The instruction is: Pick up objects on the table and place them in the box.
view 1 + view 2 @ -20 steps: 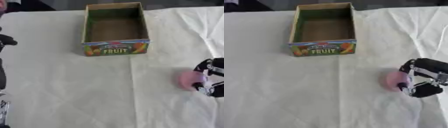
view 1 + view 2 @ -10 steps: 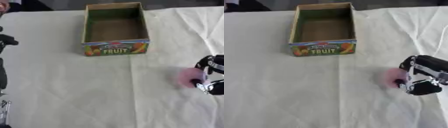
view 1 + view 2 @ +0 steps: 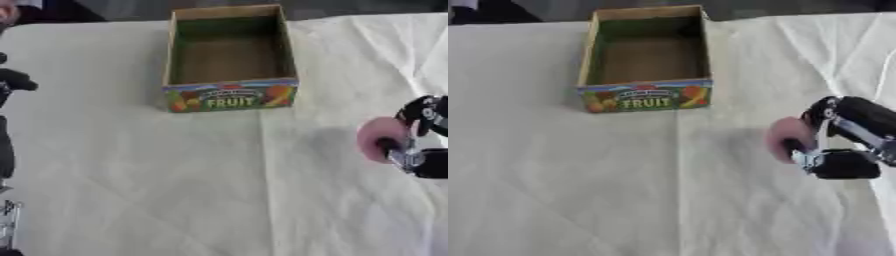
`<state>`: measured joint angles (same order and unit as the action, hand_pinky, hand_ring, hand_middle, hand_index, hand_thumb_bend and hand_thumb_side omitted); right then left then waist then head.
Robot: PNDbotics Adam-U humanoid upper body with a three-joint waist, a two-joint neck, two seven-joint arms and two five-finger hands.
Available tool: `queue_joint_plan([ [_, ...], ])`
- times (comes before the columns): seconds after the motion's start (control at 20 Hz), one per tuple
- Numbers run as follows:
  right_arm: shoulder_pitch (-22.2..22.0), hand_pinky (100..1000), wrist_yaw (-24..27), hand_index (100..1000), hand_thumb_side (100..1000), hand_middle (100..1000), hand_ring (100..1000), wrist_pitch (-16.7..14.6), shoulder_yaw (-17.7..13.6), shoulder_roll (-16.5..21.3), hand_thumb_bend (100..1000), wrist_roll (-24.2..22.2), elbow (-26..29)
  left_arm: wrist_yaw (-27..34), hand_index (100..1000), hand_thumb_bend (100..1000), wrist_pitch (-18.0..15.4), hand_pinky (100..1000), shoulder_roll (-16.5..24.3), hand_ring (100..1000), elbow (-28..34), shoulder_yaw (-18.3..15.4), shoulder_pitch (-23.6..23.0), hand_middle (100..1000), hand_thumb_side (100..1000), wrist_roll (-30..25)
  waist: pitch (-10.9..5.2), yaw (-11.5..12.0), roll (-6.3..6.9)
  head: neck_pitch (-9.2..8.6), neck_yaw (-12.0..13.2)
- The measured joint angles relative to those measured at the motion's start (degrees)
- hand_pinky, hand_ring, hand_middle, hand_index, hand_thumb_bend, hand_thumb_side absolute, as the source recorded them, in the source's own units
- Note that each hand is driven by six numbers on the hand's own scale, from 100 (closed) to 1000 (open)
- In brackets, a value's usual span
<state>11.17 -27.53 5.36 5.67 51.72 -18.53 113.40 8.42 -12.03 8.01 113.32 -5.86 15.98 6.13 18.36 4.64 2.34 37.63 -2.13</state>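
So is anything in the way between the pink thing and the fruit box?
No, nothing visible. The right hand is curled around the pink thing, and only bare white cloth lies between it and the open box, which looks empty.

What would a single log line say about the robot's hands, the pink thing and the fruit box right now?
right hand: shut on round pink object, right of box | left hand: idle, left edge | cardboard fruit box: empty | white cloth-covered table
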Motion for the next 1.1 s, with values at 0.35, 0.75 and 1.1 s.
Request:
queue_joint_plan([
  [0.35,2.6,530,1.0,601,492,473,649,-2.6,-0.3,2.2,100,5.4,0.0,0.0,749,100,0.2,519,0.0,515,0.0,0.1,0.0,577,837,-0.2,0.31,0.5,-0.37,-0.76,-0.2],
  [0.75,7.0,538,2.6,613,488,493,661,-4.9,-0.4,5.4,100,10.3,0.0,-0.2,749,100,0.5,520,0.0,514,0.0,0.3,0.0,577,844,-0.5,1.18,2.0,-1.53,-2.59,-0.9],
  [1.1,15.1,536,6.0,613,483,507,655,-1.1,-0.6,7.2,100,12.2,0.0,-0.4,748,100,0.8,520,0.1,514,0.0,0.7,0.2,578,842,-0.9,1.96,4.5,-2.76,-3.61,-2.7],
])
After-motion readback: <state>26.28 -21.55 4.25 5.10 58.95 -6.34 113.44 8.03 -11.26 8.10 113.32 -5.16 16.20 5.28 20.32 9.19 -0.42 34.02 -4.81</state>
